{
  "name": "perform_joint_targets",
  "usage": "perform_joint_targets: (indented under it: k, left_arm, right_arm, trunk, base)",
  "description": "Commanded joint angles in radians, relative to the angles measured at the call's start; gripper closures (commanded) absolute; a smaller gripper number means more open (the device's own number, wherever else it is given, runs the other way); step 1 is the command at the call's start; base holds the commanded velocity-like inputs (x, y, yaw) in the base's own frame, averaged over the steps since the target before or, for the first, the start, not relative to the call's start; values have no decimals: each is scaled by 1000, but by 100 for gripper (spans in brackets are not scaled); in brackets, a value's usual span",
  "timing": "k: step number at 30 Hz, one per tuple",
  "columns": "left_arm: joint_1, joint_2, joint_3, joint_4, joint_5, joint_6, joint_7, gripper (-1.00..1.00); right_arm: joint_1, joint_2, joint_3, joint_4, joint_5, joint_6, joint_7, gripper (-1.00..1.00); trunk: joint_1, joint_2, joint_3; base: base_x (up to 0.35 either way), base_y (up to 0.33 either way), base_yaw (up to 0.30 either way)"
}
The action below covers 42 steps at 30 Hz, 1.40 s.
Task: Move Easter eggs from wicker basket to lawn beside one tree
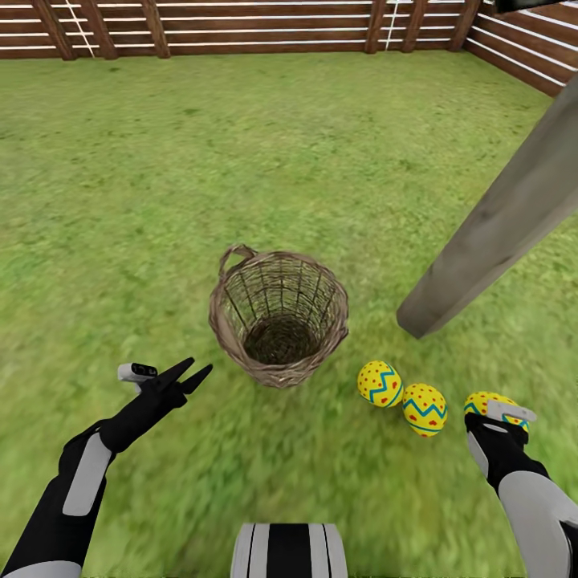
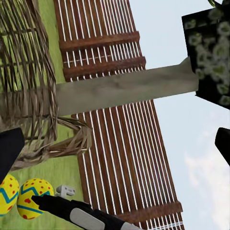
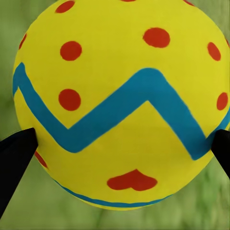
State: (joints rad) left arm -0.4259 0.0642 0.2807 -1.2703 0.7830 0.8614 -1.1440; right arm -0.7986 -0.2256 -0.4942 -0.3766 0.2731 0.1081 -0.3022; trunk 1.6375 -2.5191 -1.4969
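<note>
The wicker basket [image 1: 281,317] stands upright on the lawn [image 1: 241,160], and its inside looks empty. Two Easter eggs [image 1: 380,383] [image 1: 425,409] lie side by side on the grass to its right, near the foot of the tree's leaning grey-brown trunk [image 1: 498,225]. My right gripper [image 1: 498,416] is shut on the third Easter egg [image 3: 115,96], low over the grass beside the other two. Its dark fingertips [image 3: 17,153] press on the egg's two sides. To the basket's left my left gripper [image 1: 201,365] hangs open and holds nothing. The left wrist view looks past the basket [image 2: 28,96] to the trunk [image 2: 124,88].
A brown slatted fence [image 1: 265,28] closes the garden at the back and along the right [image 1: 522,60]. Open grass stretches beyond the basket to the fence. Dark blocky foliage [image 2: 211,52] tops the trunk. My own base [image 1: 289,550] shows at the near edge.
</note>
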Motion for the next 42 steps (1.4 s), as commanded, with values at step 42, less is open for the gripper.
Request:
perform_joint_targets:
  k: [42]
  left_arm:
    - [0, -1, 0, 3, 4, 7, 0, -100]
  right_arm:
    - [-1, 2, 66, -11, 10, 15, 53, 100]
  trunk:
    - [13, -7, -113]
  base:
    - [0, 0, 0]
